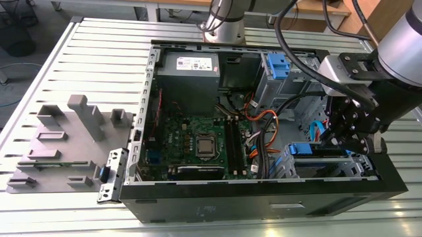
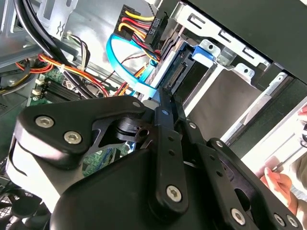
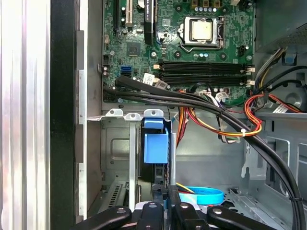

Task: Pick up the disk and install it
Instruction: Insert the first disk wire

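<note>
Exterior view: an open computer case (image 1: 264, 210) lies on its side on the slatted metal desk (image 1: 99, 54), and the arm (image 1: 402, 49) leans in over the corner at the exterior view's right.
Gripper: the gripper (image 1: 335, 143) is down inside the case, right at the drive cage (image 1: 329, 170). Its black fingers (image 3: 181, 213) are drawn narrow, closed on the thin edge of the disk.
Disk: the disk (image 3: 156, 143) stands on edge in a slot of the drive cage, with its blue carrier tab at the end nearer the motherboard (image 3: 192, 43) and metal cage walls close on either side. In the second wrist view the blue carrier shows just beyond the gripper, against the cage's rails.
Seating: how deep it sits in the slot, I cannot tell.
Cables: a flat blue data cable (image 3: 204, 195) curls just beside the gripper. A black cable bundle (image 3: 192, 98) runs across between the cage and the motherboard, and red, orange and yellow wires (image 3: 252, 120) loop near it.
Elsewhere in the case: the grey power-supply box (image 1: 188, 69) sits at the far end, well apart from the gripper, with a blue bracket (image 1: 277, 66) in the bay beside it.
On the desk: a grey moulded fixture (image 1: 66, 133) rests at the exterior view's left, just beside the case.
Second wrist view, edge: a person's hand (image 2: 280, 184) is outside the case wall, apart from the gripper.
</note>
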You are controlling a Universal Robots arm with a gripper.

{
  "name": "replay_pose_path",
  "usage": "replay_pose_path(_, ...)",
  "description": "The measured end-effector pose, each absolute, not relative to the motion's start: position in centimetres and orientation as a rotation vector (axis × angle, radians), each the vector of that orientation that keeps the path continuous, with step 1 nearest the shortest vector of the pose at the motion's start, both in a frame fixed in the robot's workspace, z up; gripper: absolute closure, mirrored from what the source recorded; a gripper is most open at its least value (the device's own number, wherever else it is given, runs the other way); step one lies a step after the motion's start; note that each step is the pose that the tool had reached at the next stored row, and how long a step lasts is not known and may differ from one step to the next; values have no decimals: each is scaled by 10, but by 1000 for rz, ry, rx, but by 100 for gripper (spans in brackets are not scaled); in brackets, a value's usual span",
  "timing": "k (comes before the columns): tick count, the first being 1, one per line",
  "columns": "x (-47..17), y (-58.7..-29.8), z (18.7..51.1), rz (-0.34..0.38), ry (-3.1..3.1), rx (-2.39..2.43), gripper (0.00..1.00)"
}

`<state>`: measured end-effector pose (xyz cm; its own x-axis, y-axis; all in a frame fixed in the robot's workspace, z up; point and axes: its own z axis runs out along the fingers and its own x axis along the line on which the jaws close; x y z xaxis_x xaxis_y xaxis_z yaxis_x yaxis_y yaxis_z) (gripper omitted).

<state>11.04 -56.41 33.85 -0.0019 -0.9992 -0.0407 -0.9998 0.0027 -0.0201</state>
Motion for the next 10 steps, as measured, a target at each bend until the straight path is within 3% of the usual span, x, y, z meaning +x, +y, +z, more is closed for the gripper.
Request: replay_pose_path(10, 110, -564, 336, 23, 2193, -2188, 84)
